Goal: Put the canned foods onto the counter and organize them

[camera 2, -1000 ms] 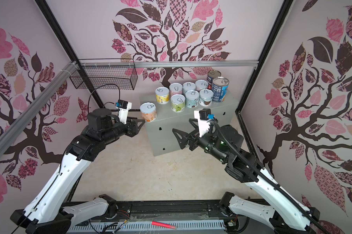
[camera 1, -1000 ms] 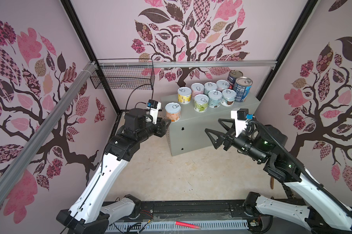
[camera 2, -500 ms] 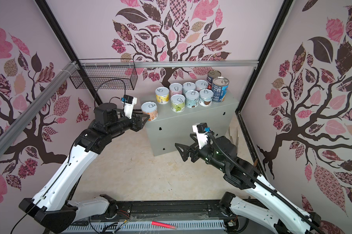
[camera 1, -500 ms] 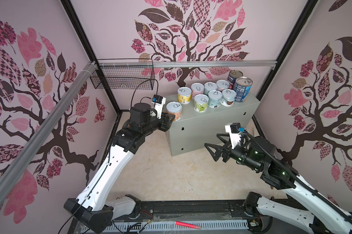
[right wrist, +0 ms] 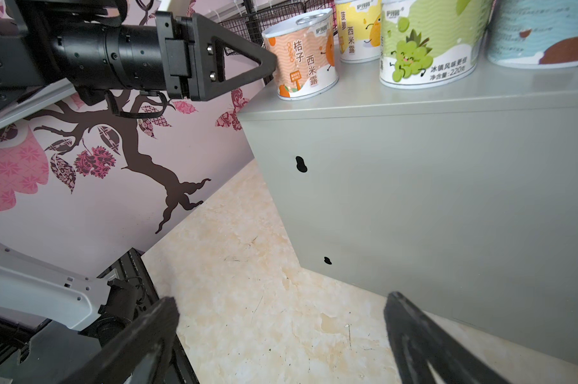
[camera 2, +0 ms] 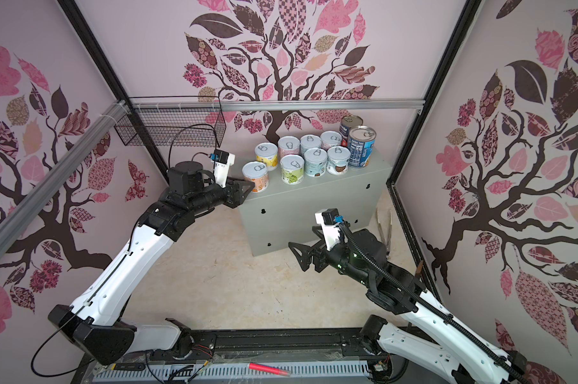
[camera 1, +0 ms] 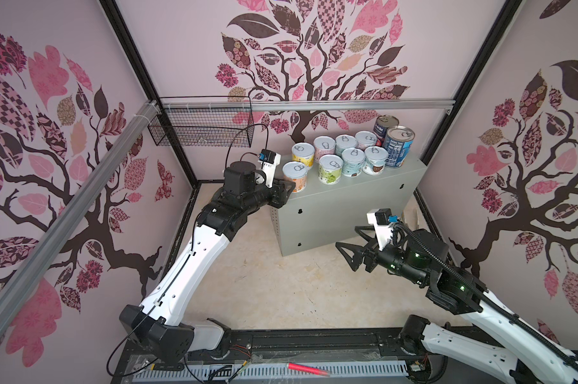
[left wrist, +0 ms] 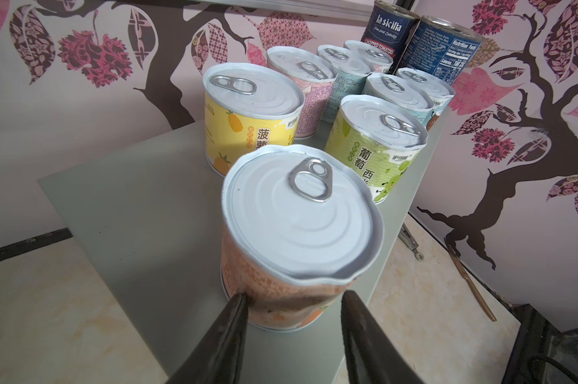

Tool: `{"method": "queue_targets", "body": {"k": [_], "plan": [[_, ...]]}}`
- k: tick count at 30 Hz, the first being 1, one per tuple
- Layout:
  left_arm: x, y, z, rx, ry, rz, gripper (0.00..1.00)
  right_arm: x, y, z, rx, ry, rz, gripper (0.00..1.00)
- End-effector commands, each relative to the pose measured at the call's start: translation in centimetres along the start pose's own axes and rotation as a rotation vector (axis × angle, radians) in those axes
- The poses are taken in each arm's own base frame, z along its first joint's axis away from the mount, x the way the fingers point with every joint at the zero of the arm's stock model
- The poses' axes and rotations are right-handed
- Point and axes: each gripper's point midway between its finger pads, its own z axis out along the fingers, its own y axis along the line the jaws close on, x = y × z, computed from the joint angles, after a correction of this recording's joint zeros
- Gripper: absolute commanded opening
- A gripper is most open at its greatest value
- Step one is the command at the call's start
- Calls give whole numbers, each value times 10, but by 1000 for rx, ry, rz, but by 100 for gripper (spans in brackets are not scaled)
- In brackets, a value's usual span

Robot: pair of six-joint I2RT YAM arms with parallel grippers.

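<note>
Several short white-lidded cans and two taller cans (camera 1: 397, 146) stand in rows on the grey counter (camera 1: 347, 206). The orange-label can (camera 1: 295, 173) (left wrist: 297, 226) stands alone near the counter's left end; its rim is dented. My left gripper (camera 1: 289, 188) (left wrist: 292, 299) is at that can's near side, jaws a little apart. One fingertip (left wrist: 242, 301) touches the can's wall; the opposite one stands clear of it. In the right wrist view the orange can (right wrist: 301, 60) rests flat on the counter (right wrist: 447, 183). My right gripper (camera 1: 346, 236) (right wrist: 281, 299) hangs wide open over the floor before the counter, holding nothing.
A black wire basket (camera 1: 201, 129) hangs on the back rail, left of the counter. Metal tongs (camera 2: 384, 226) lie on the floor to the counter's right. A red pen (camera 1: 309, 367) lies on the front rail. Beige floor spreads between both arms.
My left gripper has moved forward to the orange can, its jaws narrowing slightly. My right arm has moved down.
</note>
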Motion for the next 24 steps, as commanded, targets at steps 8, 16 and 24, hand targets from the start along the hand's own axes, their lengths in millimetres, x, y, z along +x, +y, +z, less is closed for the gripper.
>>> {"method": "queue_targets", "body": {"k": [8, 16, 24], "plan": [[-27, -17, 12, 82, -47, 1, 49, 2, -2, -4, 5, -7, -24, 100], [-26, -20, 27, 86, -35, 1, 48, 4, -4, -7, 11, -6, -33, 100], [-29, -25, 39, 90, -32, 7, 48, 6, -6, -10, 20, -3, -39, 100]]}}
